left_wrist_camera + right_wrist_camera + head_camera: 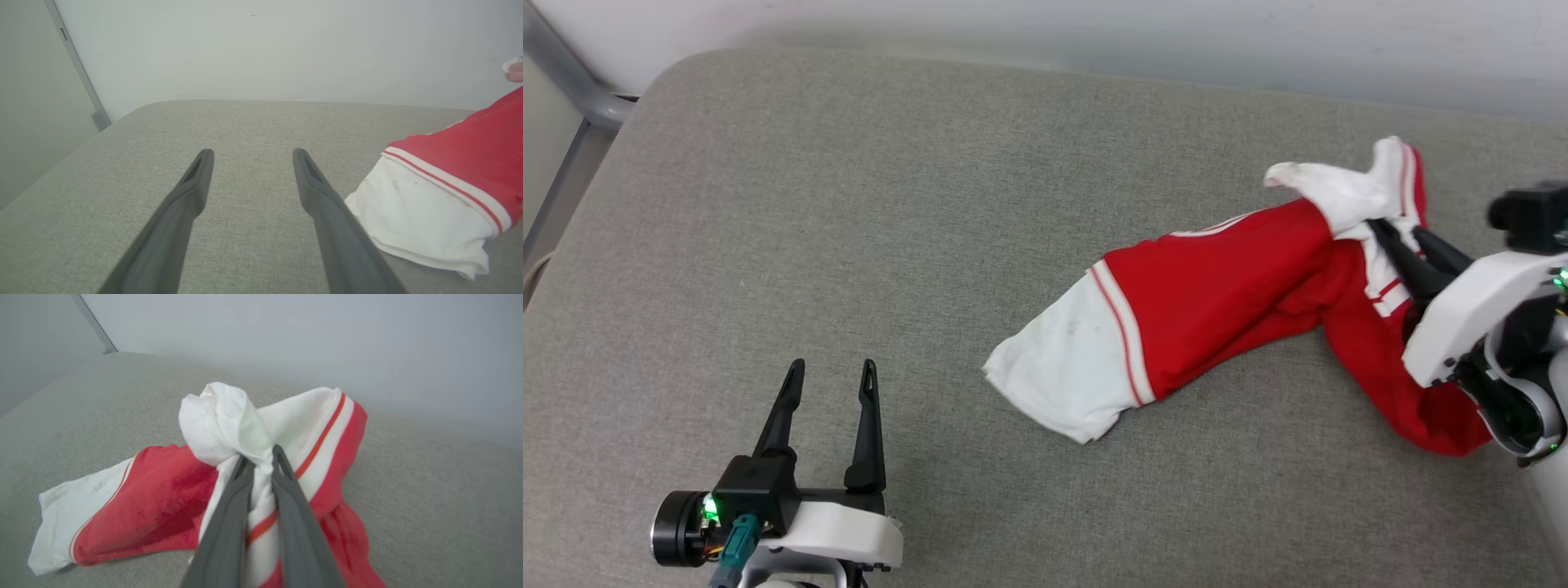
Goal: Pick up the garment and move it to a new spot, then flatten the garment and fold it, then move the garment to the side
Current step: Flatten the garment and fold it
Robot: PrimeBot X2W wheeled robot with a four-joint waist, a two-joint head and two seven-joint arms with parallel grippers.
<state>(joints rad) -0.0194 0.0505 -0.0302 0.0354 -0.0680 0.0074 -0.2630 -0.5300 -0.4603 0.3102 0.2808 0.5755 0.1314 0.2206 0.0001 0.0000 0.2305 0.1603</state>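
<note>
The garment [1217, 294] is a red T-shirt with white sleeves, bunched on the grey cushion at the right. One white sleeve [1066, 367] trails flat toward the middle. My right gripper [1396, 237] is shut on the other white sleeve, and that bunch stands lifted above the rest. The right wrist view has the pinched white fabric [229, 420] puffing out past the fingertips of my right gripper [261, 459]. My left gripper [832, 376] stands open at the lower left, apart from the shirt. From the left wrist, the open left gripper [251, 157] has the white sleeve [416, 216] just right of it.
The grey fabric cushion [849, 204] runs across the whole scene. A pale wall [1094, 33] rises behind its far edge. A grey metal frame post [572, 82] stands at the far left corner.
</note>
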